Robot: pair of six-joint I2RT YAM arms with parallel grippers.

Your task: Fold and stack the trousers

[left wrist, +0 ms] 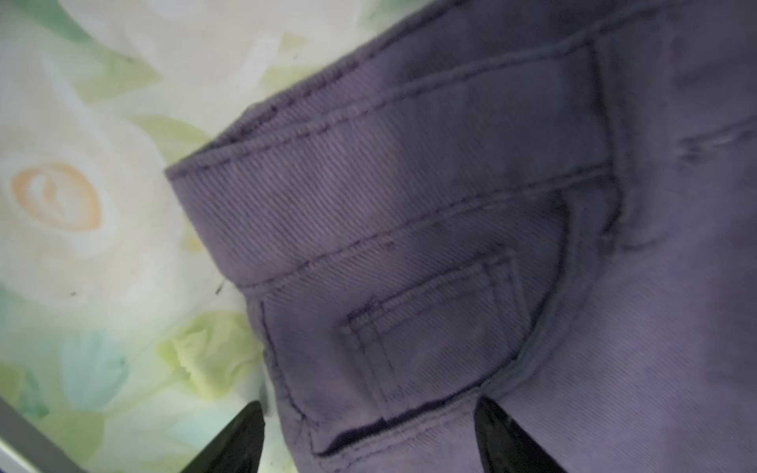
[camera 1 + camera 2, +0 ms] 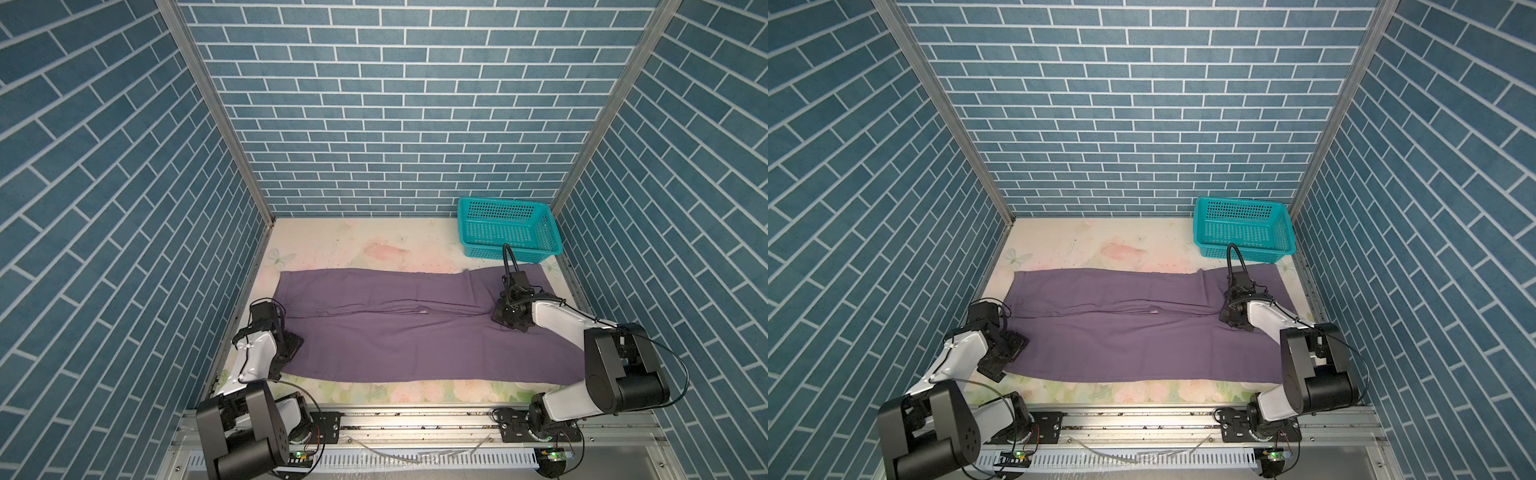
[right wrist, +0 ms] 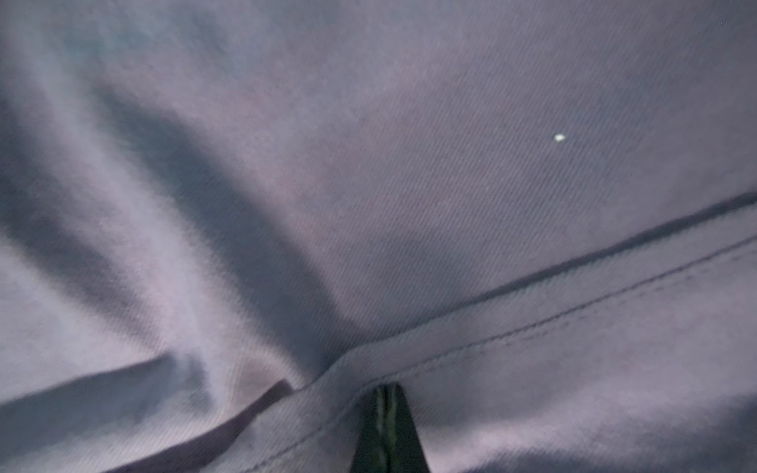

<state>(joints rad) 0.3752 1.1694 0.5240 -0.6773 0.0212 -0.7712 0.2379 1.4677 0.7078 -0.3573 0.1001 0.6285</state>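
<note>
Closest to the lens, at the bottom edge of the left wrist view: black fingertips of the left gripper, spread wide and clamping nothing, one over the floral tabletop, its partner over purple cloth, with the waistband corner and small pocket of the trousers between and just beyond them. Same gripper at lower left of a top view, at the garment's left end. Purple trousers flat across the middle of both top views, long axis left to right, waist at left, leg ends at right, two legs side by side with a seam line between. Shut tight, the right gripper, creases converging on its tips, so judged to be pinching a stitched leg edge; found again at centre right of a top view, on that middle line near the leg ends. Deciding relation for a fold: cloth stretching leftward from the right tips and rightward from the left ones, each arm nearest its own end. At upper right, teal basket, just beyond the far leg, apart from both grippers. Hidden: lower-right hem corner behind the right arm's elbow; the pinch itself under the tips; any contact of the left fingers with cloth or table. Right wrist view dim and blurred.
</note>
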